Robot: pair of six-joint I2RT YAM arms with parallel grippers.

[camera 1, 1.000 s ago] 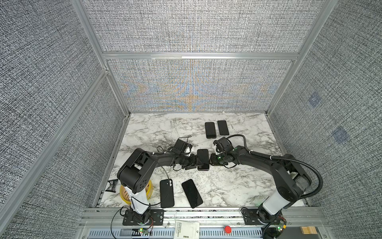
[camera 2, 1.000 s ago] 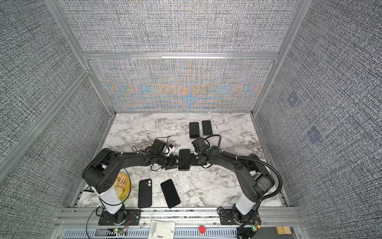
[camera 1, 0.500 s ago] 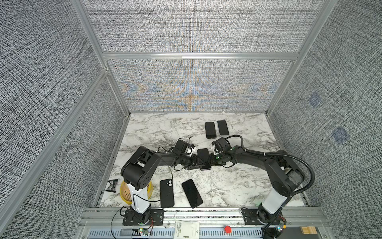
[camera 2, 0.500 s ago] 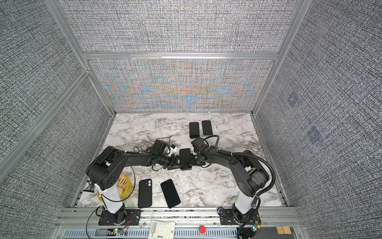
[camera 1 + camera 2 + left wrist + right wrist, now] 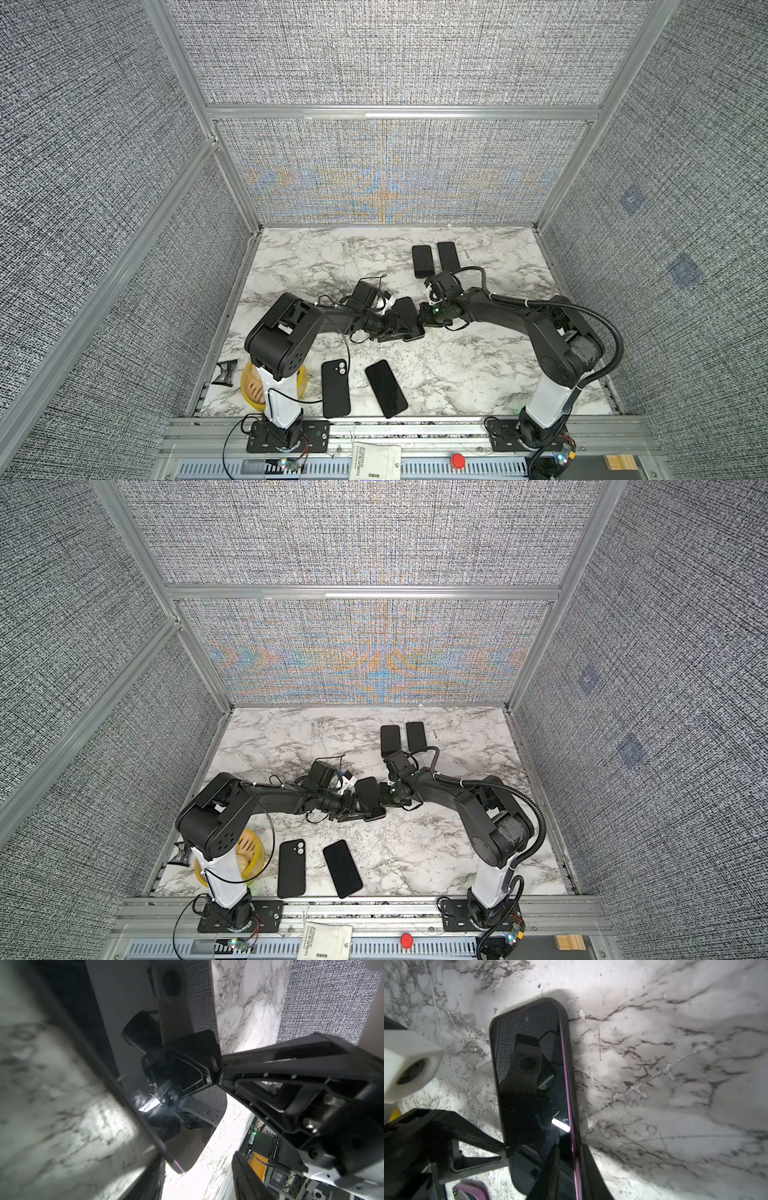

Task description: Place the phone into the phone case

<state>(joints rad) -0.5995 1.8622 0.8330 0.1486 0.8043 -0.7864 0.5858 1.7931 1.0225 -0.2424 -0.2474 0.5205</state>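
Note:
A phone (image 5: 529, 1064) with a purple edge lies in a black phone case (image 5: 565, 1022) at the table's middle, in both top views (image 5: 405, 309) (image 5: 368, 789). The purple side shows along one long edge, just inside the case's rim. My right gripper (image 5: 574, 1147) is shut on that edge, one finger on the screen and one outside the case. It reaches in from the right (image 5: 419, 322). My left gripper (image 5: 197, 1159) comes from the left (image 5: 397, 330). Its jaws stand apart, and one fingertip (image 5: 500, 1145) touches the case's other long edge.
Two dark phones (image 5: 423, 261) (image 5: 448, 255) lie at the back. Near the front edge are a black case with camera holes (image 5: 334, 388) and a black phone (image 5: 385, 388). A yellow bowl (image 5: 251, 384) stands by the left arm's base. Walls close in on three sides.
The right jaws have closed onto the phone's edge and the left jaws have narrowed. Both arms' elbows have shifted a little while the phone stays at the table's middle.

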